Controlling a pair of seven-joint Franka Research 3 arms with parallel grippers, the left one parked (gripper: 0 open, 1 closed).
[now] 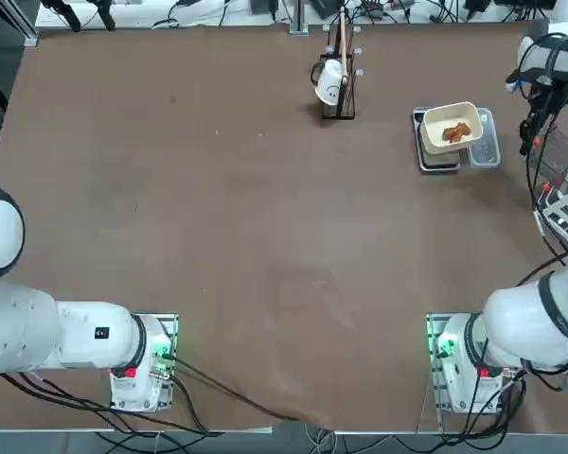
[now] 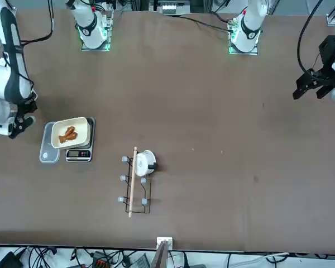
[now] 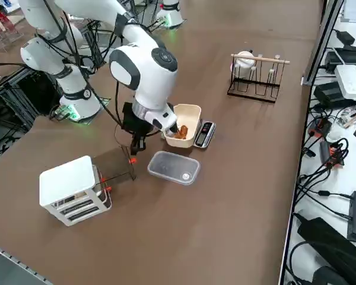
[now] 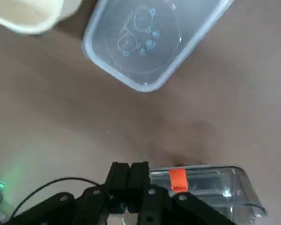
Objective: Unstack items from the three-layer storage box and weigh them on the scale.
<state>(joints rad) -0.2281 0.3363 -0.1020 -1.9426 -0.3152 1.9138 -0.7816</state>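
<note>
The three-layer storage box (image 3: pixel 74 190) is a white rack near the table's right edge. A clear drawer (image 3: pixel 115 167) with an orange tab (image 4: pixel 178 179) stands pulled out of it. My right gripper (image 4: pixel 129 172) is shut, its black fingers pressed together at the drawer's outer end (image 3: pixel 134 149). I cannot tell whether the drawer's thin wall is pinched between them. Brown and orange-tan items (image 3: pixel 179 132) lie in a cream tray (image 3: pixel 187 113) resting on the scale (image 3: pixel 205 134). From overhead, the items (image 1: pixel 456 132) and the scale (image 1: pixel 438 159) lie just left of the gripper (image 1: pixel 528 142).
An empty clear plastic container (image 3: pixel 173 167) lies between the drawer and the tray, also visible as the clear container (image 4: pixel 152 40) close to the fingers. A dark wire stand with a white mug (image 1: pixel 336 83) stands at the far middle. Cables hang over the right table edge.
</note>
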